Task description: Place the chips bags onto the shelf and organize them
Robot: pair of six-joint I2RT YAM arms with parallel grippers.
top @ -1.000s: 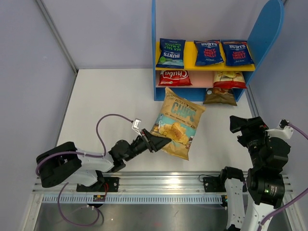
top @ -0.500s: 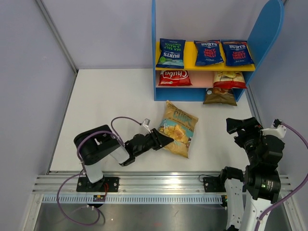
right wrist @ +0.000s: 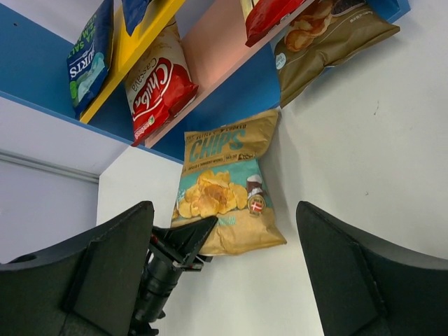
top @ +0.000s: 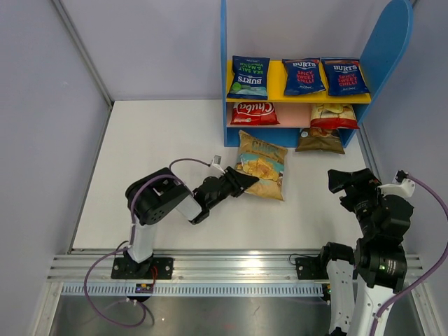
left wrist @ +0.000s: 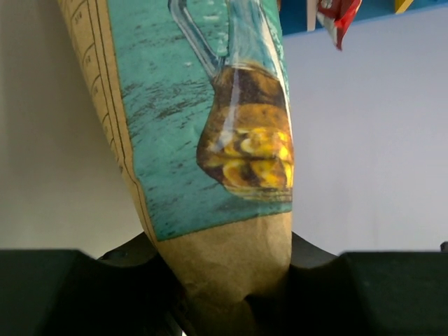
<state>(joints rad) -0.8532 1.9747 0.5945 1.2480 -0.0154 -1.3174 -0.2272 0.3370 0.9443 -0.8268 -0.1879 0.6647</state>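
Bright even light, soft shadows, glare on chips bag point(left wrist: 245, 150), perhaps blurred

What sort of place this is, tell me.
Probably a robot test cell: bare white table boxed by grey panels, a small painted shelf of chips bags, two arms bolted to a rail.

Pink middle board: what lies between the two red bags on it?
Nothing: the pink board is bare between the left red bag and the right red bag, clearest in the top view.
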